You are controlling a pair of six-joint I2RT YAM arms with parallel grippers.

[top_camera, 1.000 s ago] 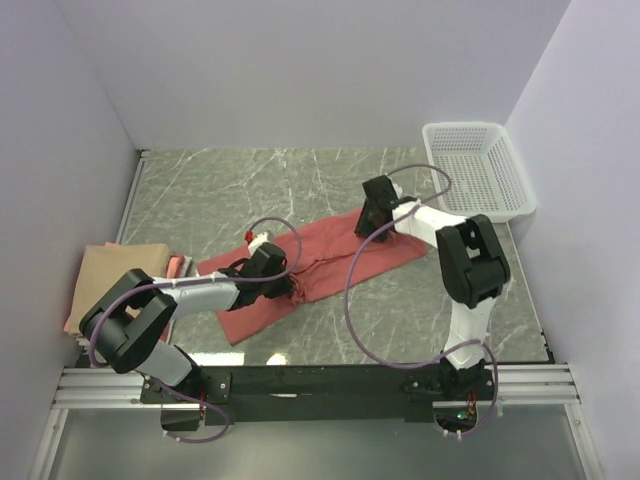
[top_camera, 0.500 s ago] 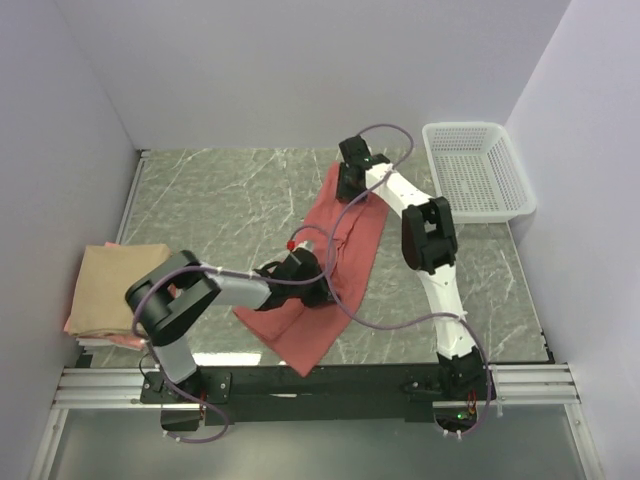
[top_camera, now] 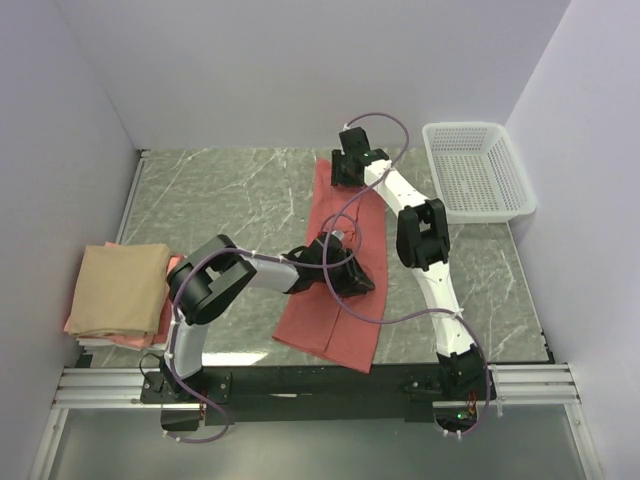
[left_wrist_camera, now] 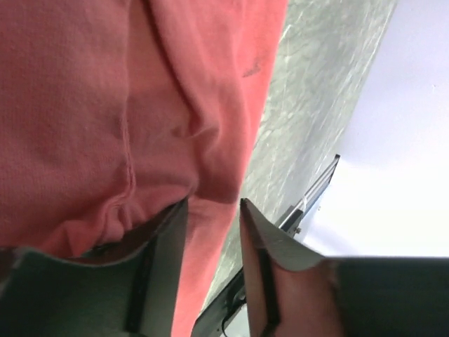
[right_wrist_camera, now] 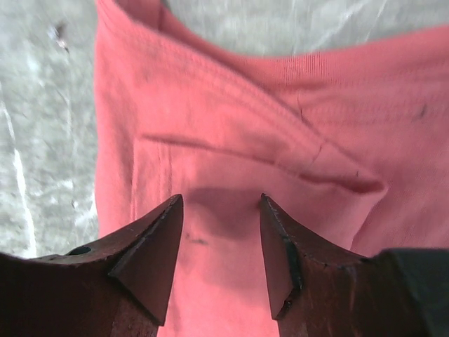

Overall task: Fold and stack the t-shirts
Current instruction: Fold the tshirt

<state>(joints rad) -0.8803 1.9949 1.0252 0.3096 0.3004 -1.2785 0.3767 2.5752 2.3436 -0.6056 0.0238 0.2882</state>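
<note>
The salmon-red t-shirt [top_camera: 335, 325] lies as a long narrow strip on the marble table, running from the far middle toward the near edge. My right gripper [top_camera: 343, 172] hovers over its far end, jaws open, red cloth [right_wrist_camera: 231, 140] lying flat beneath them [right_wrist_camera: 219, 200]. My left gripper [top_camera: 348, 278] sits low over the shirt's middle, jaws apart [left_wrist_camera: 210, 203], with cloth [left_wrist_camera: 105, 91] bunched against one finger. The tan-beige t-shirt [top_camera: 120, 290] lies folded at the left, on top of the pink one [top_camera: 178, 264].
A white mesh basket [top_camera: 465, 128] stands at the far right corner. Purple cables loop over the shirt between the arms. The metal rail [top_camera: 320, 385] runs along the near edge. White walls close in the left, back and right.
The red shirt swung from lying crosswise to running far-to-near. My right gripper moved to the far middle and my left gripper moved right, toward the centre.
</note>
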